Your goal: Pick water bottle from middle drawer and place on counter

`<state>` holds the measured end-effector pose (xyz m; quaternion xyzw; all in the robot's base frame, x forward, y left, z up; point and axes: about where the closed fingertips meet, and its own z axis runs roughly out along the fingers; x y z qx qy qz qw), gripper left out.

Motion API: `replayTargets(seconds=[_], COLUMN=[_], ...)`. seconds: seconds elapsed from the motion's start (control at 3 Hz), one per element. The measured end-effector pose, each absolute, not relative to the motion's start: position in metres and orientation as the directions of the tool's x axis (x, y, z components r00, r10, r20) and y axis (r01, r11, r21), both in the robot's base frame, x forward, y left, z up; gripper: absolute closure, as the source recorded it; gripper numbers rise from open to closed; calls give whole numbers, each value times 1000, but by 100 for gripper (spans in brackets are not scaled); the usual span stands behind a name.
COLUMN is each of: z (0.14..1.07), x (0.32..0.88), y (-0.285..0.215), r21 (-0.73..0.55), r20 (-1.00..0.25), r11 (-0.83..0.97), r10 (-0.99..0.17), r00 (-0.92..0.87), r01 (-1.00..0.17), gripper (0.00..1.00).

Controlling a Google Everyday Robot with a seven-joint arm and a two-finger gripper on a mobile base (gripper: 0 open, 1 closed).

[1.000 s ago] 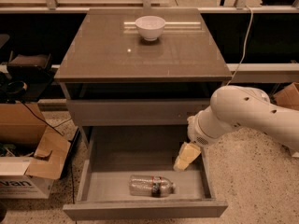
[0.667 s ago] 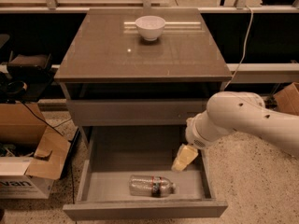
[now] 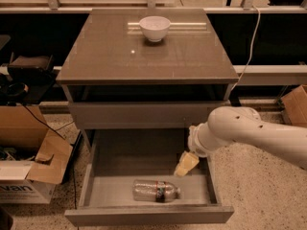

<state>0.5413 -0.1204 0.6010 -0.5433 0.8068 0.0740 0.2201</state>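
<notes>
gripper (image 3: 185, 164) hovers inside middle drawer (image 3: 148, 215), near water bottle (image 3: 156, 190).

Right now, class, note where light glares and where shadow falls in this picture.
Camera view: the counter shows a small bright glare spot and pale streaks beside the white bowl; the middle drawer is shaded toward its back; the gripper hangs at its right side, near the water bottle.

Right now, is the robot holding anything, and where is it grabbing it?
Nothing. The end effector hangs inside the open drawer, apart from the bottle lying on its side.
</notes>
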Motion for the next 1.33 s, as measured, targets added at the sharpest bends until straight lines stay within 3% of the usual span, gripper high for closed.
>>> replayTargets(seconds=[1.33], z=[500], x=[558], y=[-89], r21=[-81], r20=[-518], r11=[336], r10=[-819], r00=[-248], r01=[-938], gripper=[0])
